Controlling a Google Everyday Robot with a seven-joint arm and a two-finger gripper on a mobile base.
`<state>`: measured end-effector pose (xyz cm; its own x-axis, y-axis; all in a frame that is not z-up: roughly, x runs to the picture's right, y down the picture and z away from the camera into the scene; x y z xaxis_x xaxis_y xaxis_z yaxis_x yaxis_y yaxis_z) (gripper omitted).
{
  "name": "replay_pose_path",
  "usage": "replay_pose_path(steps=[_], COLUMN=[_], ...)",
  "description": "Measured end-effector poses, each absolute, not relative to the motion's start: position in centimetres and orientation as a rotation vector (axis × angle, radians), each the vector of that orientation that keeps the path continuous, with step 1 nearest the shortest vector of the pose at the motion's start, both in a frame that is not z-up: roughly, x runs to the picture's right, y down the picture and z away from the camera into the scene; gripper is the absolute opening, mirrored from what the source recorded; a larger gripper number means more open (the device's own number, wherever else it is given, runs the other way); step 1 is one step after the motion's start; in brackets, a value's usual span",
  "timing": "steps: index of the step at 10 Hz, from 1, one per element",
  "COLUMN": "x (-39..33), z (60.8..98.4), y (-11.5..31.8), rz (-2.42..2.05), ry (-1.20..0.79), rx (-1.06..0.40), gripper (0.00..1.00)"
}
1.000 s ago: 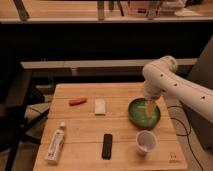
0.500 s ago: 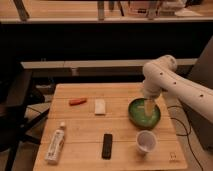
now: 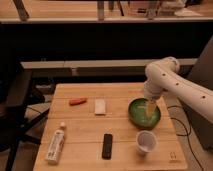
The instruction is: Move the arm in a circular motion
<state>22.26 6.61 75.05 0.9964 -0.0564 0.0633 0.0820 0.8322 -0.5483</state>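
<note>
The arm [image 3: 175,82] is a thick white tube with small dark dots, coming in from the right edge and bending down over the wooden table [image 3: 85,130]. Its slender pale tip, the gripper [image 3: 151,107], hangs inside or just above the green bowl [image 3: 144,113] at the table's right side.
On the table lie an orange-red object [image 3: 77,101], a white block [image 3: 100,106], a white tube [image 3: 55,143], a black remote-like bar [image 3: 107,146] and a white cup [image 3: 146,142]. A dark chair [image 3: 17,107] stands left. A shelf runs behind.
</note>
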Motion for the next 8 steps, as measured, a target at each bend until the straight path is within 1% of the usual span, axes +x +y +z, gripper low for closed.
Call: replay_pose_path(steps=[8], x=[22.46], z=[75.62], y=[6.80], rz=[-0.112], ry=[-0.072], rx=[-0.603], gripper=[0.80])
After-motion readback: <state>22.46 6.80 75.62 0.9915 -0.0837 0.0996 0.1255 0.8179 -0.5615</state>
